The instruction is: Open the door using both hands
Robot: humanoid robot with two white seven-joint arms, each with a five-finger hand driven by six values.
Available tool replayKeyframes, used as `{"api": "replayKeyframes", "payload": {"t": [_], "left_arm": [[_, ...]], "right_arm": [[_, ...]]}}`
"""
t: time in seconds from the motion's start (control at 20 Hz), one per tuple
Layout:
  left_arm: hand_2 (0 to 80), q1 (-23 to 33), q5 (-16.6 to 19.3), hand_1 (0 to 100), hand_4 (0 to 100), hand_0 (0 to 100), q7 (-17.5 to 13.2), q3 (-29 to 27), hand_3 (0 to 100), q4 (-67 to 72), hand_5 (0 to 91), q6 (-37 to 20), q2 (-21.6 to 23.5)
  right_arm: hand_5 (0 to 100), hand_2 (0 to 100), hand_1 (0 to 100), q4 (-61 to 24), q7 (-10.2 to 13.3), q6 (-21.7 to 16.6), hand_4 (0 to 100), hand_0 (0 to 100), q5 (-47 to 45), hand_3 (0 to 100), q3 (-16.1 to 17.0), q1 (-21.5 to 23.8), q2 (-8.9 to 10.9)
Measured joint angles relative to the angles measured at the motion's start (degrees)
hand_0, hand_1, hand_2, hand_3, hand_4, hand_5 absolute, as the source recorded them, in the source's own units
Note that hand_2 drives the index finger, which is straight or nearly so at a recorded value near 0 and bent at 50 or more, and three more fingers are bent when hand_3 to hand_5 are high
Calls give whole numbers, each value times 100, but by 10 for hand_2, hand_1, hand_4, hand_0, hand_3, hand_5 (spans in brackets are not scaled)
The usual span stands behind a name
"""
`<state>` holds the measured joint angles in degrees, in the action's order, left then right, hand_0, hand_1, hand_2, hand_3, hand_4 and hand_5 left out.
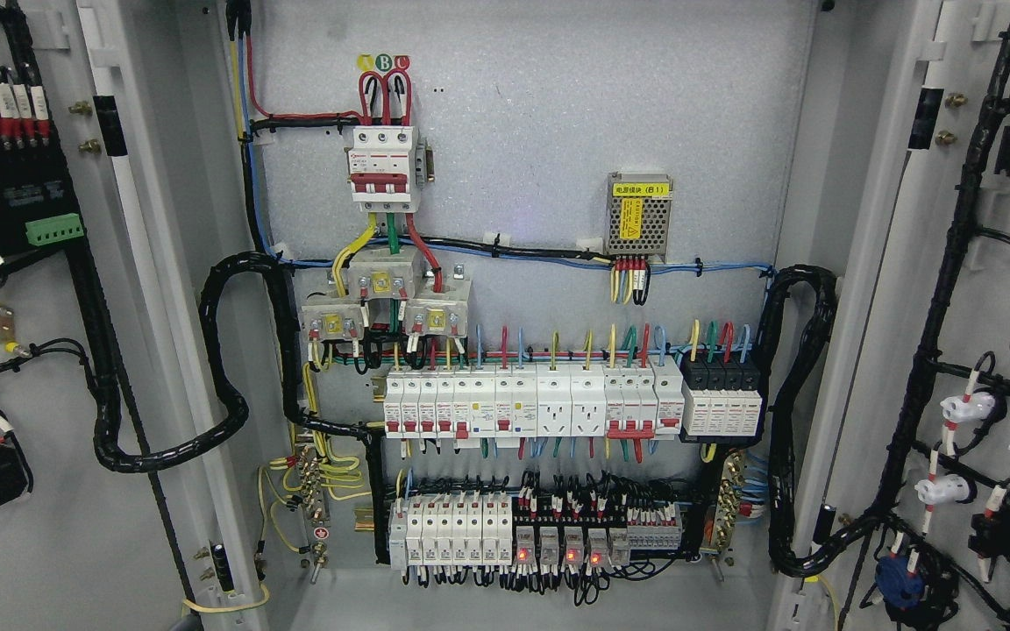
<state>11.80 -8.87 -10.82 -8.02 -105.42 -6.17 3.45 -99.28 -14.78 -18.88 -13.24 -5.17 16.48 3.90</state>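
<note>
Both doors of the grey electrical cabinet stand wide open. The left door (40,526) swings out at the picture's left, its inner face carrying black wiring and terminal blocks. The right door (987,219) swings out at the right, with a black cable loom and white lamp holders on its inner face. Between them the back panel (558,131) shows a white three-pole breaker (382,166) with a red handle, rows of white breakers (531,403) and relays with red lights (558,548). Neither of my hands or arms shows anywhere in the head view.
Thick black cable bundles (224,350) loop from each door to the panel at left and at right (799,394). A small metal power supply (639,219) with a yellow label hangs at the upper right of the panel.
</note>
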Motion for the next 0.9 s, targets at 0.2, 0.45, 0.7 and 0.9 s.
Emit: {"api": "replayKeyframes", "payload": {"t": [0.2, 0.45, 0.7, 0.9], "left_arm": [[28, 176, 90, 0, 33, 288, 31, 479, 27, -66, 0, -75, -105], [28, 290, 125, 0, 34, 288, 41, 880, 28, -100, 0, -99, -192], [27, 349, 132, 0, 33, 288, 42, 1107, 28, -120, 0, -102, -248], [28, 371, 132, 0, 34, 288, 43, 1198, 28, -124, 0, -102, -278]], "right_arm": [[0, 0, 0, -68, 2, -2, 0, 219, 3, 0, -73, 27, 12], [0, 0, 0, -123, 3, -3, 0, 219, 2, 0, -126, 44, 23], [0, 0, 0, -159, 4, -4, 0, 219, 2, 0, -162, 53, 30], [0, 0, 0, -176, 4, -5, 0, 219, 3, 0, -185, 53, 32]]}}
